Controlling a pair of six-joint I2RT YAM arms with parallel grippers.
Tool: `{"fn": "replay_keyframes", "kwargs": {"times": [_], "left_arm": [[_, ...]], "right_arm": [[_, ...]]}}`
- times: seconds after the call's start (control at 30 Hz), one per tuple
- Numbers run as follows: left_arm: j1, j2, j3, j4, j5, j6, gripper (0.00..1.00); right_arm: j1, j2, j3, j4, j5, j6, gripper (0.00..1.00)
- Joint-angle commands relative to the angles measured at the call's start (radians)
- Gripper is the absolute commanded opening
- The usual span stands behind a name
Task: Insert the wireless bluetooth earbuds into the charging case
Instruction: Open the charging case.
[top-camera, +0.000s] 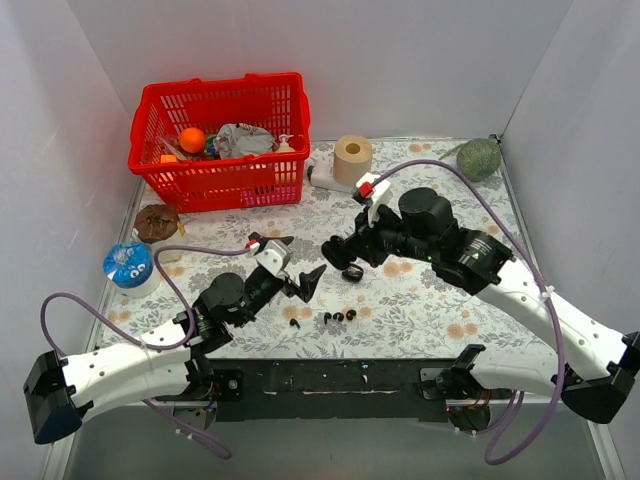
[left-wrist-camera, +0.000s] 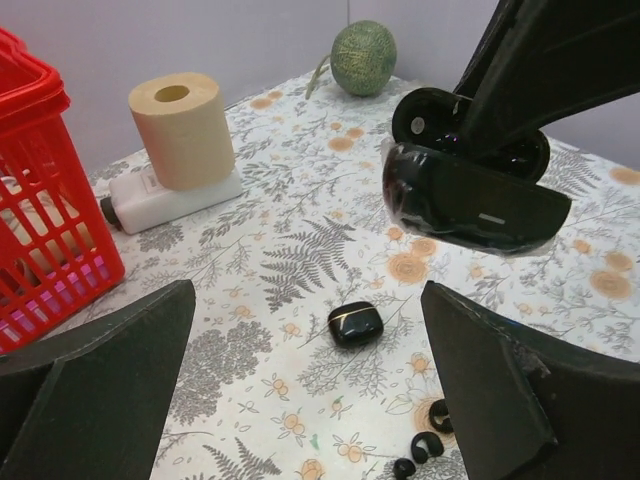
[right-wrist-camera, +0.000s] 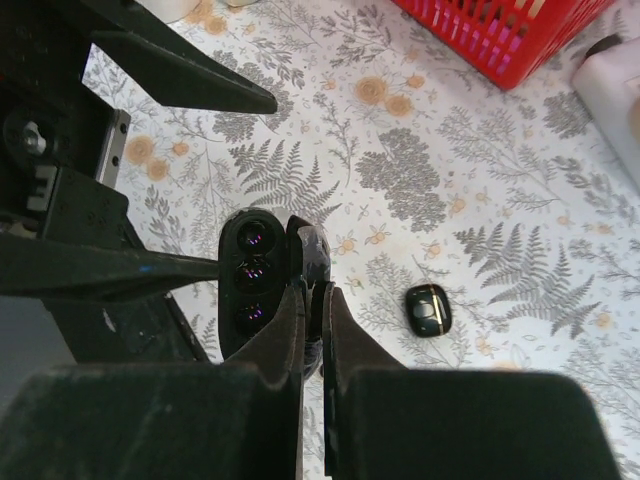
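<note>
Your right gripper (right-wrist-camera: 312, 318) is clamped on the open charging case (right-wrist-camera: 250, 270), pinching its raised lid between the two fingers.

Seen from the left wrist, you seem to be holding the case well clear of the table (top-camera: 420, 300). Your left gripper (top-camera: 300, 272) sits beside it with its fingers spread wide apart and nothing between them. The four earbuds (top-camera: 338, 317) lie loose on the table toward the near edge, below both grippers, three in a short row and one a little to their left. A closed black case (top-camera: 352, 272) rests on the table just beside your right gripper.
</note>
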Motion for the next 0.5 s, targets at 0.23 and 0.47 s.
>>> {"fn": "replay_keyframes", "kwargs": {"times": [0.23, 0.47], "left_arm": [[0.09, -0.052, 0.153, -0.175, 0.591, -0.229, 0.98], [0.206, 0.102, 0.271, -0.126, 0.903, -0.3, 0.98]], "right_arm": [[0.058, -0.222, -0.088, 0.094, 0.132, -0.381, 0.01], [0.112, -0.191, -0.009, 0.033, 0.146, -0.429, 0.01]]}}
